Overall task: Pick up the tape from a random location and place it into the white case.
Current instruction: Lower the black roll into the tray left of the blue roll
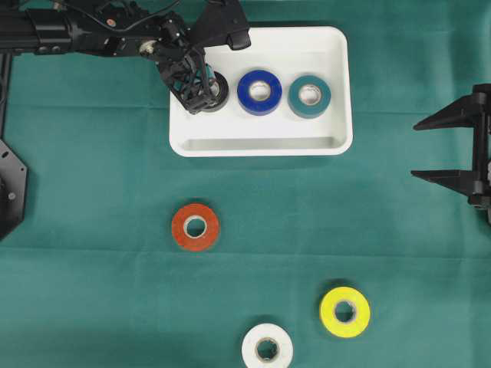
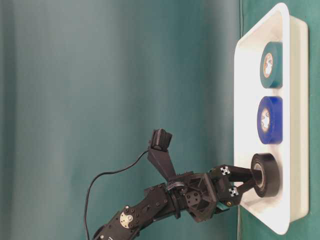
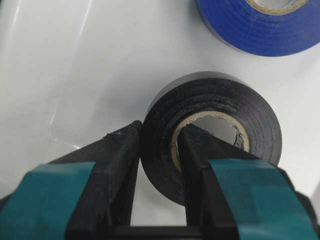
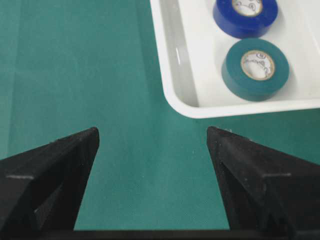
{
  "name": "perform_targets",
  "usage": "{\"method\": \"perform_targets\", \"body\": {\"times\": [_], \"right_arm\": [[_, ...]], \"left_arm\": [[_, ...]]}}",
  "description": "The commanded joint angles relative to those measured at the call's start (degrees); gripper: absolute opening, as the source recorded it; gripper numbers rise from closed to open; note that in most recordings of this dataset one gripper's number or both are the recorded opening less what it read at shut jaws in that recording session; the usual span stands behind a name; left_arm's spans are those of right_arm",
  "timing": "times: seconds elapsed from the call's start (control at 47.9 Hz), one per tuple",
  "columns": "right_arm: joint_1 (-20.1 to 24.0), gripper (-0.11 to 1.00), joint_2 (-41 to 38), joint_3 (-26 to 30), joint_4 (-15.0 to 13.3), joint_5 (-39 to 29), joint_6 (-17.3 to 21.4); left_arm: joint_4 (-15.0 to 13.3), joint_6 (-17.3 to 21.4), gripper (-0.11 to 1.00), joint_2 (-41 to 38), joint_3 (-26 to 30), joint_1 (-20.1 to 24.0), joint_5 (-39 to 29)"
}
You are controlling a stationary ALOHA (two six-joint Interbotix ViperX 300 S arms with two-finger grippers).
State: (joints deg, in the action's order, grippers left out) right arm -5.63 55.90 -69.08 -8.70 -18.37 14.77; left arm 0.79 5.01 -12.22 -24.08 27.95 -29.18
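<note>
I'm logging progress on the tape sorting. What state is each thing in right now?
black tape: in the white case, pinched through its wall by the left gripper
blue tape: flat in case
teal tape: flat in case
red tape, yellow tape, white tape: on table
right gripper: open, empty

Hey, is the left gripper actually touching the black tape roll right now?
Touching. The left wrist view shows the left gripper pinching the black tape roll's wall, one finger on the outside, the other inside its core, with no gap.
</note>
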Motion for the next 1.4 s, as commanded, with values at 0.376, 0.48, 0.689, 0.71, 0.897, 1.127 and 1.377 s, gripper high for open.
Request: {"method": "perform_targets", "body": {"times": [0.376,0.48,0.689,0.71,0.897,1.127,1.377], "right_arm": [[-0.09,0.84,-0.53,1.41,-0.18,0.18,-0.09],[-0.09,0.84,-0.53,1.41,-0.18,0.26,-0.09],[-0.09,0.84,-0.44,1.49,-0.18,0.26,-0.09],[-0.09,0.84,-0.44,1.49,-0.18,0.18,-0.09],[-0.09,0.84,-0.44,1.49,-0.18,0.26,-0.09],[-0.09,0.84,-0.44,1.67,-0.18,-0.09,-0.09],[-0.09,0.84,-0.53,1.85,-0.18,-0.18,-0.09]], "left_arm": [[-0.26,-0.26,0.19,1.67,-1.41,-0.62,3.08],[-0.26,-0.26,0.41,1.85,-1.76,-0.7,3.25],[-0.26,-0.26,0.93,1.93,-1.85,-0.79,3.52],[-0.35,-0.26,0.92,2.02,-1.85,-0.79,3.52],[-0.35,-0.26,0.85,2.81,-1.85,-0.88,3.25],[-0.35,-0.26,0.85,7.73,-0.97,-0.97,1.93],[-0.35,-0.18,0.85,13.54,1.14,-1.14,-3.52]]}}
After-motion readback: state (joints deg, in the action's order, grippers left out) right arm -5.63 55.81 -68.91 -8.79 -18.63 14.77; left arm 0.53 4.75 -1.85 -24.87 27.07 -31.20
